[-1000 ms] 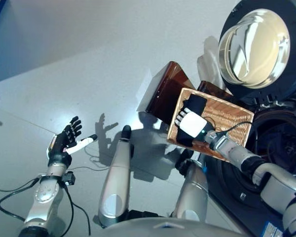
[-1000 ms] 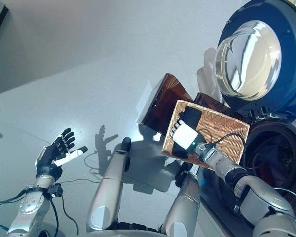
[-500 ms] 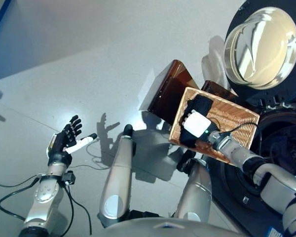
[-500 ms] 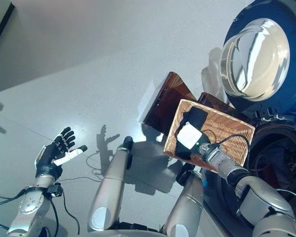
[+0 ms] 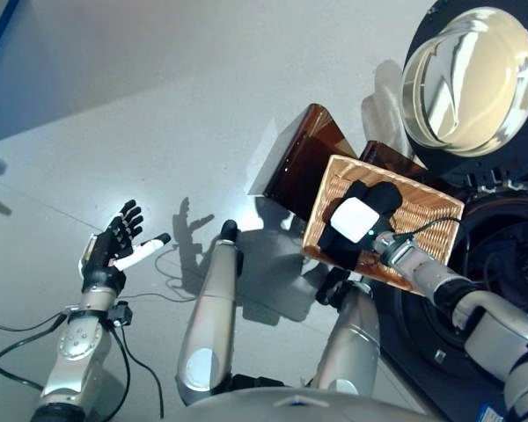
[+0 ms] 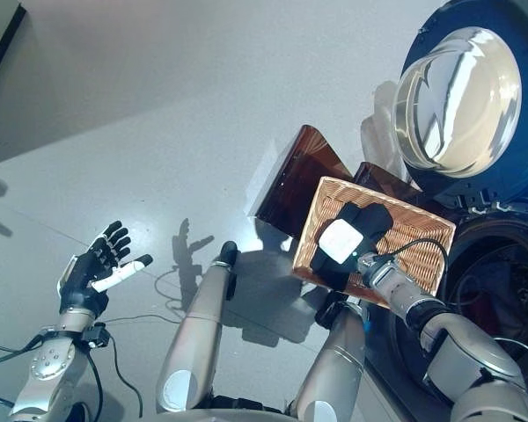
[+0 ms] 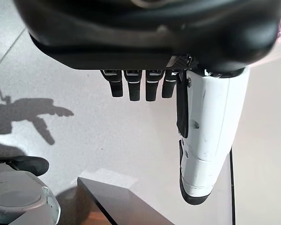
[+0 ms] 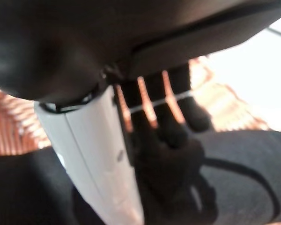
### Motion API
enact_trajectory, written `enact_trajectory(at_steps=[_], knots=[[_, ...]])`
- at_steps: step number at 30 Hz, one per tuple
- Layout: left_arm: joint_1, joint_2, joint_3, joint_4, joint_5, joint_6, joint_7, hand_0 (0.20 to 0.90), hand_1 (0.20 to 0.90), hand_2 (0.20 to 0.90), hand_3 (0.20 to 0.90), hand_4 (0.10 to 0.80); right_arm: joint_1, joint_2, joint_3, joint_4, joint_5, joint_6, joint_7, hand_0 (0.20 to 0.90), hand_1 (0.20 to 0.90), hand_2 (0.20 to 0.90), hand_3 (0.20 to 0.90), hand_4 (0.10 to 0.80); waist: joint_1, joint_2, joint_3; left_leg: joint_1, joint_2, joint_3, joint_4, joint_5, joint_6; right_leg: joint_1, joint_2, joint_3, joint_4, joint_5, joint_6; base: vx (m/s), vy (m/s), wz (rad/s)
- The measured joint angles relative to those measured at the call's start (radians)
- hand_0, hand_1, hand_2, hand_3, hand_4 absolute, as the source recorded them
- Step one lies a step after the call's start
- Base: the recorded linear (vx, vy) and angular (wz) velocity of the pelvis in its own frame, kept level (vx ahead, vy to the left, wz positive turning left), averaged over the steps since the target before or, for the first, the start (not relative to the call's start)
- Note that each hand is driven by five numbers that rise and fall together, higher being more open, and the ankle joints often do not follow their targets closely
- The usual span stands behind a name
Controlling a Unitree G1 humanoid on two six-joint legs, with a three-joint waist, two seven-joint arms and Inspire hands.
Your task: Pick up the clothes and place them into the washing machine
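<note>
Clothes [image 8: 234, 164], dark under right robot hand [image 8: 168, 136], show in both eye views and right wrist view.

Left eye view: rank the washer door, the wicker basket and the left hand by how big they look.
1. Washer door, largest.
2. Wicker basket, clearly smaller.
3. Left hand, smallest.

They lie at different distances from the camera, so this is apparent size only.

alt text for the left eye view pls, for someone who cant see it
The robot's right hand reaches into a wicker basket and lies on a dark garment, beside the washing machine's open door. Its left hand is open, held over the bare grey floor.
</note>
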Motion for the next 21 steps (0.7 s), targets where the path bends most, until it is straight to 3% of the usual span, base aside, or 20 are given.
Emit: enact_trajectory(at_steps=[16,17,18,19,21], knots=[[0.001,0.0,0.001,0.001,0.001,-0.001,0.012,0.9,0.9,0.9,0.9,0.8,0.019,-0.004,-0.041,-0.031,0.028,0.0,-0.006,0.2,0.2,0.2,0.2,0.3,-0.008,-0.001,-0.005,0.037,0.014,0.015,-0.025,-0.002,0.005,0.038,0.017,0.003,-0.055,0.016,0.005,-0.001,0.001,-0.04],[0.001,0.0,0.001,0.001,0.001,-0.001,0.011,0.9,0.9,0.9,0.9,0.8,0.022,-0.004,-0.041,-0.031,0.028,0.0,-0.006,0.48,0.48,0.48,0.48,0.5,-0.009,-0.001,-0.005,0.044,0.015,0.017,-0.028,-0.003,0.005,0.045,0.017,0.003,-0.062,0.017,0.007,-0.025,0.01,-0.05],[0.0,0.0,0.001,0.001,0.0,-0.005,0.011,0.9,0.9,0.9,0.9,0.8,0.022,-0.007,-0.041,-0.034,0.028,0.0,-0.007,0.713,0.713,0.713,0.713,0.667,-0.011,-0.002,-0.006,0.046,0.015,0.022,-0.03,-0.003,0.005,0.047,0.017,0.004,-0.066,0.018,0.008,-0.022,0.011,-0.03],[0.0,0.0,0.001,0.001,0.0,-0.01,0.011,0.9,0.9,0.9,0.9,0.8,0.02,-0.011,-0.042,-0.036,0.028,0.001,-0.008,0.9,0.9,0.9,0.9,0.8,-0.013,-0.002,-0.006,0.045,0.015,0.023,-0.031,-0.004,0.006,0.045,0.017,0.005,-0.068,0.02,0.008,0.0,0.0,0.0],[0.001,0.0,0.001,0.001,-0.001,-0.01,0.011,0.9,0.9,0.9,0.9,0.8,0.022,-0.011,-0.043,-0.035,0.028,0.002,-0.011,0.9,0.9,0.9,0.9,0.8,-0.015,-0.002,-0.006,0.045,0.015,0.024,-0.033,-0.004,0.006,0.044,0.017,0.005,-0.071,0.021,0.008,0.0,0.0,0.0]])
